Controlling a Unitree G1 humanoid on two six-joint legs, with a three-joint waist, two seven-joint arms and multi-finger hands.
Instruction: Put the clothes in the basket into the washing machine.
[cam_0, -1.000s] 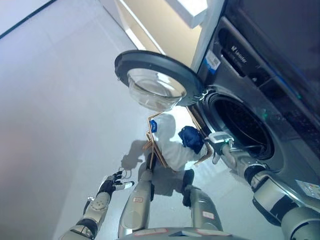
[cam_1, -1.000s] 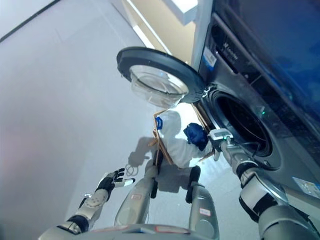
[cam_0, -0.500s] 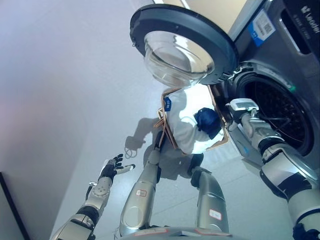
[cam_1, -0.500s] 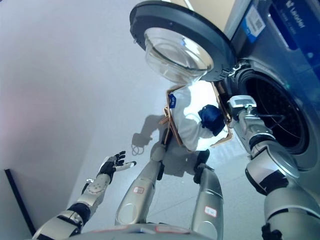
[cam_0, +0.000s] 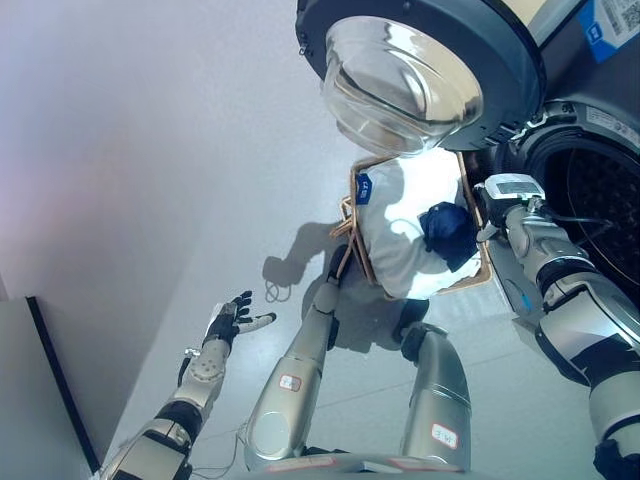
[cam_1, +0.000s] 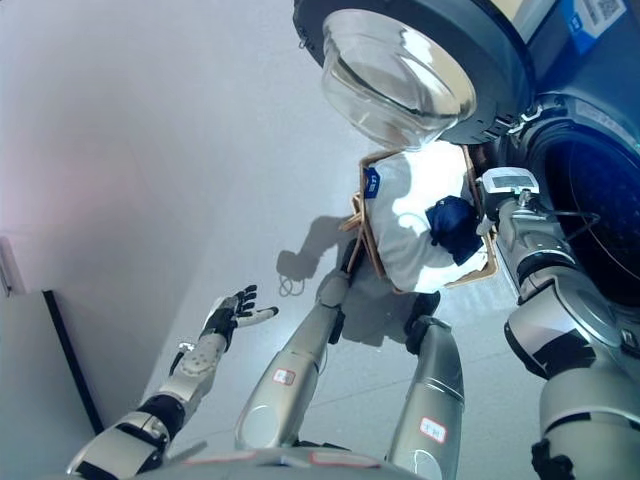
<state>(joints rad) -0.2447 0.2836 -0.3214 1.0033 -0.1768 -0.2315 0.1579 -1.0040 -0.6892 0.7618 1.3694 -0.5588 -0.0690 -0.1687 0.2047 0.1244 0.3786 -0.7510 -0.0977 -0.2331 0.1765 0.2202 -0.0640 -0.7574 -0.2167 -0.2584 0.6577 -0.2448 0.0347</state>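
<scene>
Basket (cam_0: 478, 287), wooden-framed, stands on the floor (cam_0: 150, 150) directly below the open washing machine door (cam_0: 420, 65) and just beside the drum opening (cam_0: 600, 200). Inside the basket: a white garment (cam_0: 400, 240) with a dark blue garment (cam_0: 447, 228) lying on it. Left hand (cam_0: 228, 322) is well apart from the basket, over bare floor, fingers spread, holding nothing. Right hand sits at the basket's drum-side edge; its state cannot be told.

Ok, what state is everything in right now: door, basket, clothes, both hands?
Round glass-windowed washing machine door: swung open.
Wooden-framed laundry basket: on floor, loaded.
White garment: in basket.
Dark blue garment: on the white one.
Left hand: open, empty.
Right hand: at the basket, state cannot be told.
</scene>
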